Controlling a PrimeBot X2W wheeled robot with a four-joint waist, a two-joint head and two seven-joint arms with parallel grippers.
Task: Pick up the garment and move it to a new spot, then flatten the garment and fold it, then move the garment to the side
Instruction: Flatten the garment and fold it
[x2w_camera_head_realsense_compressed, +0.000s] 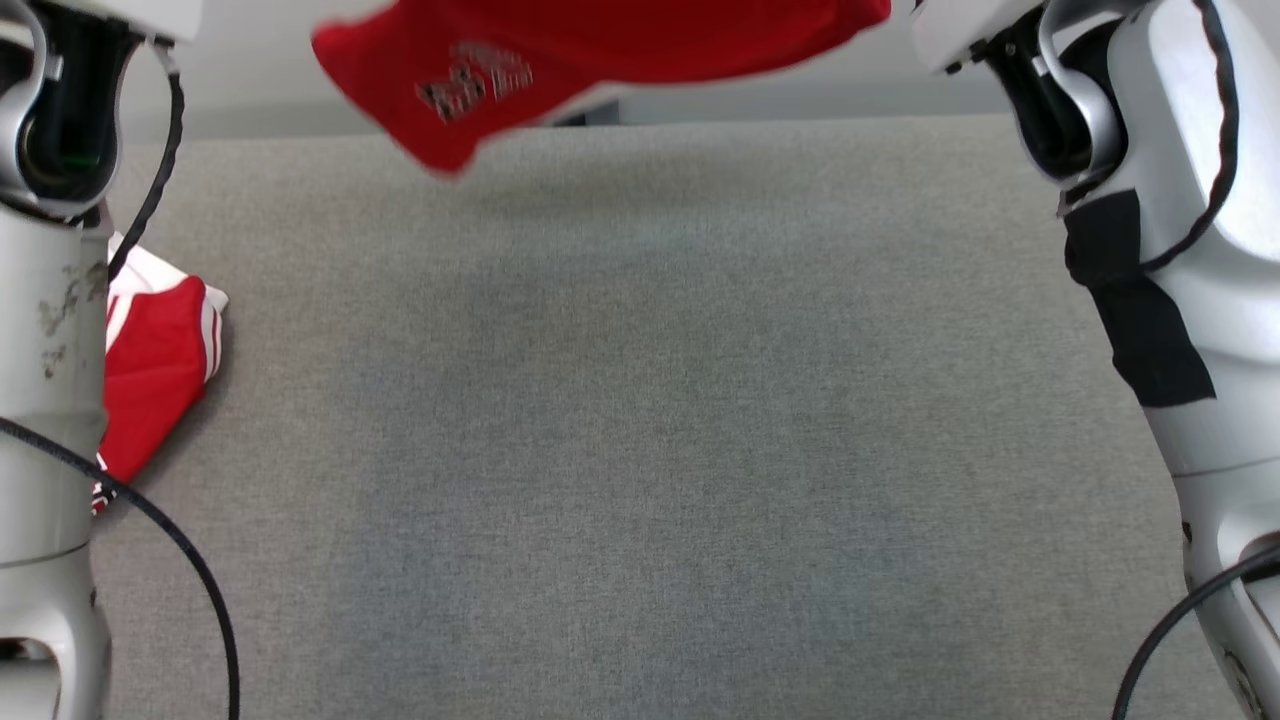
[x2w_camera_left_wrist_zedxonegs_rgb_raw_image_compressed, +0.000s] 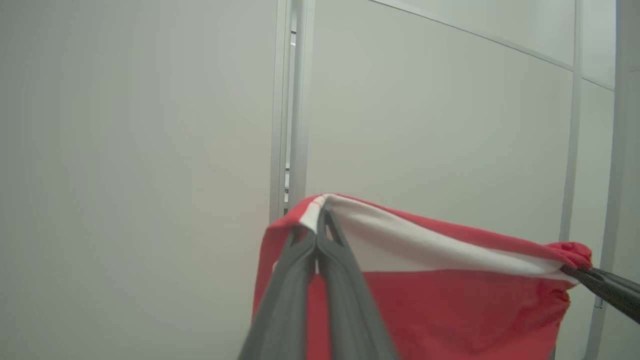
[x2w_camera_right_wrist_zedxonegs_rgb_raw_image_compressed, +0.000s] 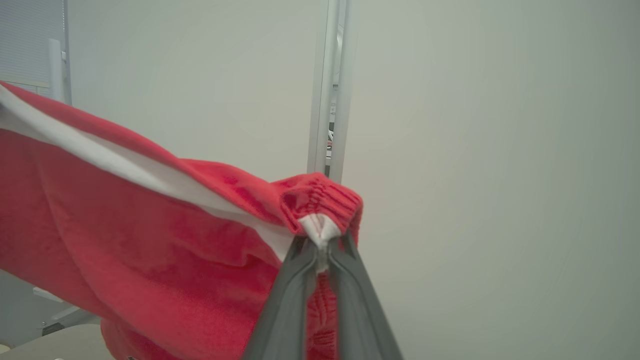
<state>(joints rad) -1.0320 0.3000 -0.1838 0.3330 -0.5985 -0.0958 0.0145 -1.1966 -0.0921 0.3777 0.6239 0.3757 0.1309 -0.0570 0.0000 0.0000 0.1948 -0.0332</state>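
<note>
Red fleecy garment (x2w_camera_right_wrist_zedxonegs_rgb_raw_image_compressed: 150, 240); ribbed cuff (x2w_camera_right_wrist_zedxonegs_rgb_raw_image_compressed: 325, 199)

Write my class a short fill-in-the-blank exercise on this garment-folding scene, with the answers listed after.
The held garment is mainly ____ with a white stripe.
The left gripper and right gripper are both ____ on it.
It hangs ____ the grey table, not touching it.
A second garment lies at the table's ____ side.
Missing words: red; shut; above; left.
</note>
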